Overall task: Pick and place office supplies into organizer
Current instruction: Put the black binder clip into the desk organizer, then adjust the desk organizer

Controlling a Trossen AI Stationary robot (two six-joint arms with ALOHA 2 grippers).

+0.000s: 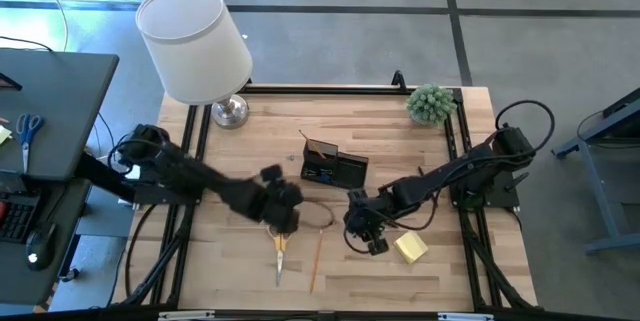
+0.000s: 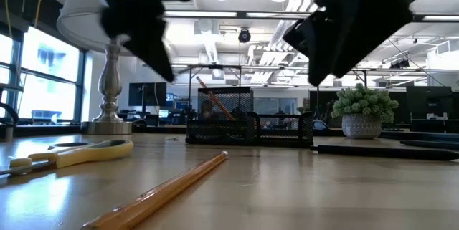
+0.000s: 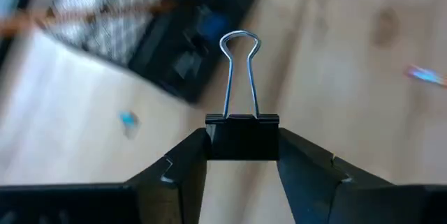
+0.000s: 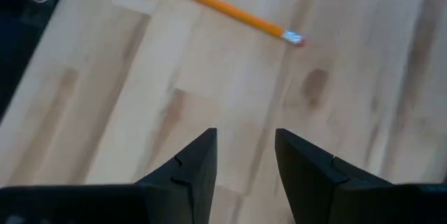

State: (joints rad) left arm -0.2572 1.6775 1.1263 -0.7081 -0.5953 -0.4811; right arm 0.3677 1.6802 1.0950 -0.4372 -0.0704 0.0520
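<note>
From above, the left gripper (image 1: 283, 208) hangs at seven o'clock of the organizer (image 1: 333, 166), the right gripper (image 1: 366, 229) empty nearby. Its wrist view shows the jaws pinched on a binder clip (image 3: 242, 135) by its body only, so it may twist free. The right wrist view shows parted fingers (image 4: 192, 165) near a pencil (image 4: 218, 5).

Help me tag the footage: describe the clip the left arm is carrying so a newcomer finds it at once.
Start at the black organizer in the middle of the wooden table; the left pincer hangs just beside it. Pinched between its fingers is a binder clip. It has a black body and looped silver wire handles, unlike the long yellow pencil and scissors on the table.
</note>
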